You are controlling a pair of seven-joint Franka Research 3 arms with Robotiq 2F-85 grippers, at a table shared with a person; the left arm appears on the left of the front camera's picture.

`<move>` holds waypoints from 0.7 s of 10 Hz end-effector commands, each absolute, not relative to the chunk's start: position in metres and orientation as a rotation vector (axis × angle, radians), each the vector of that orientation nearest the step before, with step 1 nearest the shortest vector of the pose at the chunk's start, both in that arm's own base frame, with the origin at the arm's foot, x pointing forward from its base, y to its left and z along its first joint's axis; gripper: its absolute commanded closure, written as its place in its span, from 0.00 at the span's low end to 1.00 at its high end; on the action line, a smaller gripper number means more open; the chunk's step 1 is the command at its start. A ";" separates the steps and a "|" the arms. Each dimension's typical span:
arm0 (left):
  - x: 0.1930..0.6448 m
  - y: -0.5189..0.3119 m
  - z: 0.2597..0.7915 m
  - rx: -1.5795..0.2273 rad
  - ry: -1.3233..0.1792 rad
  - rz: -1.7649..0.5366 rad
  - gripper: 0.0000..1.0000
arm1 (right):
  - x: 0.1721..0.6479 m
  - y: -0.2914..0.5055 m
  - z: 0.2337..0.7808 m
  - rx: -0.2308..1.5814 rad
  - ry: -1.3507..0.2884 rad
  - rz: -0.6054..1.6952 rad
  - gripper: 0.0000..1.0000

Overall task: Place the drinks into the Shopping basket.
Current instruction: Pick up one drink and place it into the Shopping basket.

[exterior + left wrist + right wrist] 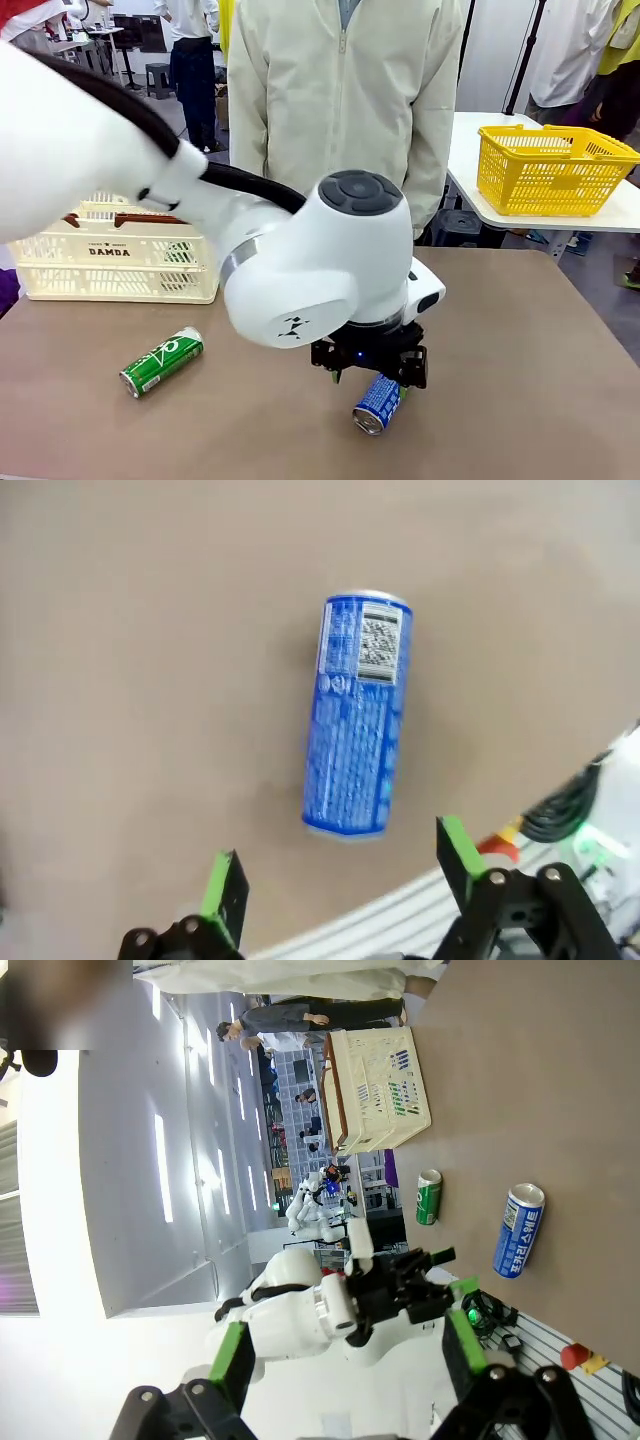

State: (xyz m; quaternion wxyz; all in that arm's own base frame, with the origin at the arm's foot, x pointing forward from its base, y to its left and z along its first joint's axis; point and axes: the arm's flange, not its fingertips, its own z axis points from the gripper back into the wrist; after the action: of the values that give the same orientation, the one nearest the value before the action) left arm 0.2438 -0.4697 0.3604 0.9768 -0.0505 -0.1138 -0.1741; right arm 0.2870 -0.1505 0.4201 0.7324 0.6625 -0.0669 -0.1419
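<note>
- In the front view the light is bright and even, coming from overhead, and the table point(520, 330) looks matte and evenly lit.
- The left arm point(300, 250) throws a broad, soft shadow on the table beneath it. The green can point(161, 362) has only a thin shadow along its near side.
- Close to the lens, the arm's white shell at the left is nearly blown out.
- The left wrist view has flatter, dimmer light. The blue can point(357, 715) is sharp enough to show its barcode, with a soft shadow along one side.
- In the right wrist view the ceiling light strips point(160, 1140) and the white wall point(60, 1210) burn out, and straight lines bend near the edges.
</note>
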 end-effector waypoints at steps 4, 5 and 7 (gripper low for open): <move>0.288 -0.513 0.340 -0.154 -0.058 -0.158 0.00 | 0.284 -0.152 0.421 1.457 -0.151 -0.295 0.00; 0.290 -0.515 0.339 -0.141 -0.054 -0.147 0.00 | 0.284 -0.152 0.421 1.457 -0.151 -0.295 0.00; 0.291 -0.515 0.339 -0.114 -0.054 -0.135 0.00 | 0.284 -0.152 0.421 1.457 -0.151 -0.295 0.00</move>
State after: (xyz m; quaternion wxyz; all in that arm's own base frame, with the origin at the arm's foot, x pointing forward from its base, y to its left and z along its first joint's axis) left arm 0.2918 -0.5126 0.3361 0.9937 -0.0722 -0.0237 -0.0823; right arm 0.2870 -0.1505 0.4201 0.7325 0.6625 -0.0669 -0.1419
